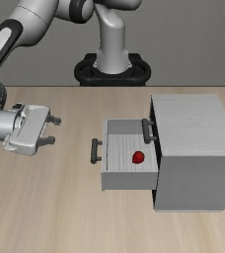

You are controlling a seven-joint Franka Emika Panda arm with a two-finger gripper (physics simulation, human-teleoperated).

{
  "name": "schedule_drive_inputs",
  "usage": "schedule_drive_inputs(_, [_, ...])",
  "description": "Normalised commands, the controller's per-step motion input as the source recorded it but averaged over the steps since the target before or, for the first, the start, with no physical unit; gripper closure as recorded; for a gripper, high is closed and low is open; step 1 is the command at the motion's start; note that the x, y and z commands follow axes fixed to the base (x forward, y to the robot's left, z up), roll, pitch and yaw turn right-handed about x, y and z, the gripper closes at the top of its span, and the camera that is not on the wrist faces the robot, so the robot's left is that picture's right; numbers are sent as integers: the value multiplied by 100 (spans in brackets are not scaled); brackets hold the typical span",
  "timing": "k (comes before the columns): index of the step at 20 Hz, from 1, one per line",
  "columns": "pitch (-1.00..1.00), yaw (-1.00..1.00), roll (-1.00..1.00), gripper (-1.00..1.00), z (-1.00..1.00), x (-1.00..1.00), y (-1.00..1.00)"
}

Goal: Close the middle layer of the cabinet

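Wooden table (45, 203) carries a cabinet (195, 138) on the exterior view's right. I see its drawer (124, 178) pulled out leftward, a red object (138, 157) inside. My gripper (52, 129) hangs wide, near the handle (95, 148) but apart.

White arm (37, 22) with black joints, seemingly grey gripper (53, 130)

Open tabletop (70, 203) runs from the gripper (53, 130) toward 3 o'clock as far as the drawer handle (95, 148). Past the handle, the pulled-out drawer (124, 178) and the cabinet (195, 148) bar the way. A red object (138, 157) occupies the drawer's interior.
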Motion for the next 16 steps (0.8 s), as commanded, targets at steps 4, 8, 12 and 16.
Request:
schedule_drive_inputs(4, [0,0,0,-100,-50,0,50])
schedule_drive_inputs(8, [0,0,0,-100,0,0,100])
schedule_drive_inputs(12, [0,0,0,-100,0,0,100])
schedule_drive_inputs(16, [0,0,0,-100,0,0,100])
